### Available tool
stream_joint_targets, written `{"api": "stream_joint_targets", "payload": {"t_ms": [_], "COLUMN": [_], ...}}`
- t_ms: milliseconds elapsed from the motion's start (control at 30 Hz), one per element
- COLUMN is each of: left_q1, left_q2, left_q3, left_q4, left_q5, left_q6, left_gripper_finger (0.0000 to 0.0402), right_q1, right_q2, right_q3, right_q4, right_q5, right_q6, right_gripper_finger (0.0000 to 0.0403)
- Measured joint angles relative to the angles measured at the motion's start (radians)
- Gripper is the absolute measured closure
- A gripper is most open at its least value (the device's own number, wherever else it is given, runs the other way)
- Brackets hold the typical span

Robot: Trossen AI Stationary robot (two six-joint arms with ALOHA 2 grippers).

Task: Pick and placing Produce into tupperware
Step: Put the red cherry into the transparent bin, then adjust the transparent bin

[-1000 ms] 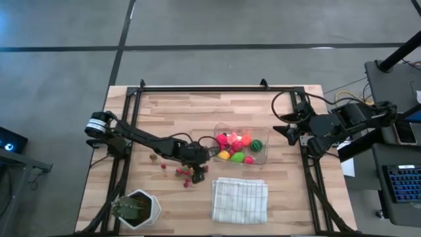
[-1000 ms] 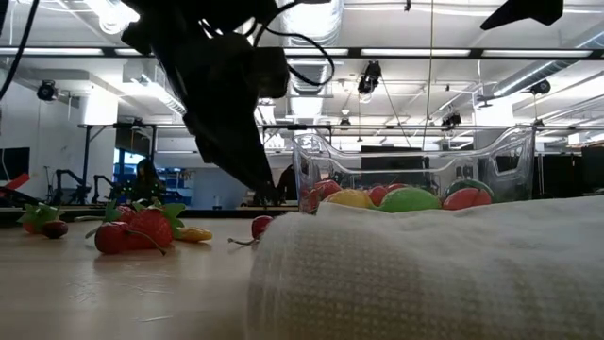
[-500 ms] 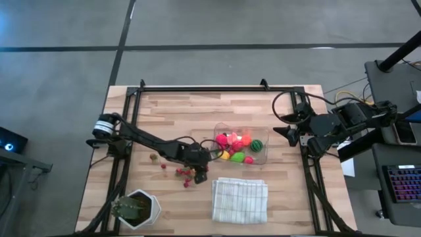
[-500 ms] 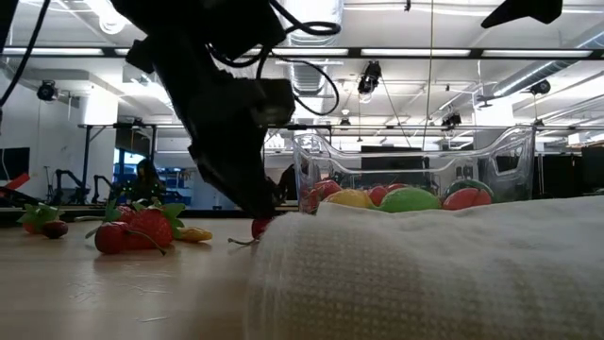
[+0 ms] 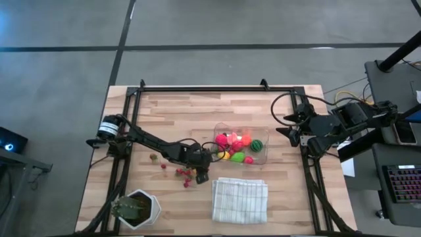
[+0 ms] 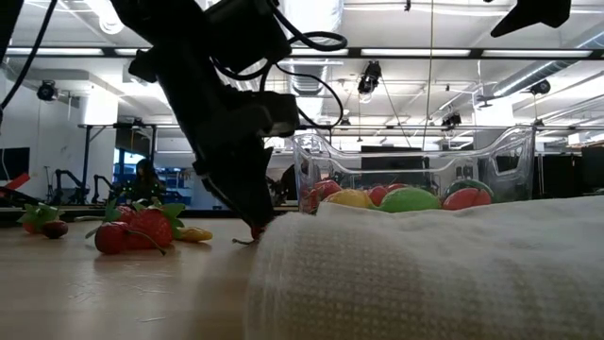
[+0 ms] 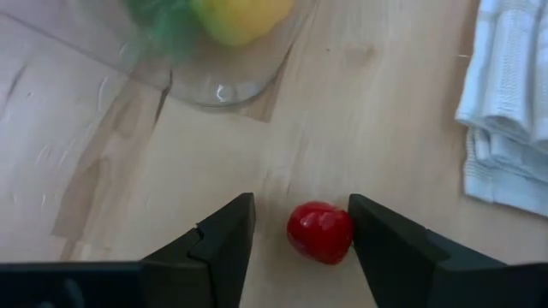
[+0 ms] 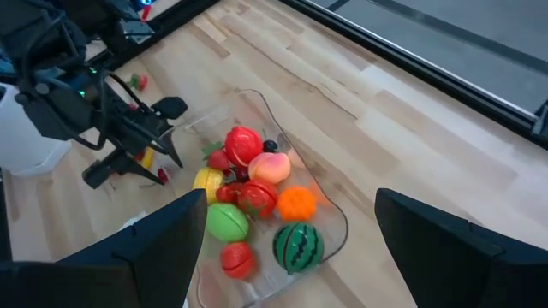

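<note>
Left gripper (image 7: pixel 300 227) straddles red berry (image 7: pixel 319 232) (stem hidden).

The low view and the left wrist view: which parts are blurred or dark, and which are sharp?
Low view: the folded white cloth in the foreground is blurred, and the left arm is a dark shape against bright ceiling lights. Left wrist view: the small red berry between the left gripper fingers is sharp, while the tupperware and its yellow fruit look soft.
</note>
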Motion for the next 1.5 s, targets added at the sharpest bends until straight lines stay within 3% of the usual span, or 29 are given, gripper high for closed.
{"api": "stream_joint_targets", "payload": {"t_ms": [367, 500, 700, 833, 1000, 1167, 1333, 1500], "left_q1": [0.002, 0.000, -0.001, 0.008, 0.075, 0.147, 0.210, 0.235], "left_q2": [-0.008, -0.059, -0.237, -0.354, -0.314, -0.218, -0.144, -0.121], "left_q3": [0.003, 0.039, 0.120, 0.149, 0.173, 0.206, 0.261, 0.264], "left_q4": [-0.021, -0.128, -0.329, -0.201, -0.126, 0.001, 0.057, 0.054], "left_q5": [-0.001, 0.024, 0.065, -0.048, -0.076, -0.065, -0.066, -0.065], "left_q6": [0.000, 0.000, 0.000, 0.095, 0.186, 0.216, 0.206, 0.092], "left_gripper_finger": [0.0334, 0.0336, 0.0334, 0.0334, 0.0334, 0.0316, 0.0258, 0.0199], "right_q1": [0.000, 0.000, 0.000, 0.000, 0.000, 0.000, 0.000, 0.004], "right_q2": [-0.018, -0.027, -0.043, -0.050, -0.050, -0.050, -0.047, -0.044], "right_q3": [0.000, 0.000, 0.000, 0.000, 0.000, 0.000, 0.000, -0.002], "right_q4": [-0.042, -0.042, -0.042, -0.041, -0.041, -0.034, -0.034, -0.029], "right_q5": [0.005, 0.005, 0.004, 0.004, 0.004, -0.009, -0.028, -0.076], "right_q6": [0.024, 0.024, 0.025, 0.024, 0.024, 0.024, 0.026, -0.034], "right_gripper_finger": [0.0074, 0.0074, 0.0074, 0.0074, 0.0074, 0.0074, 0.0074, 0.0074]}}
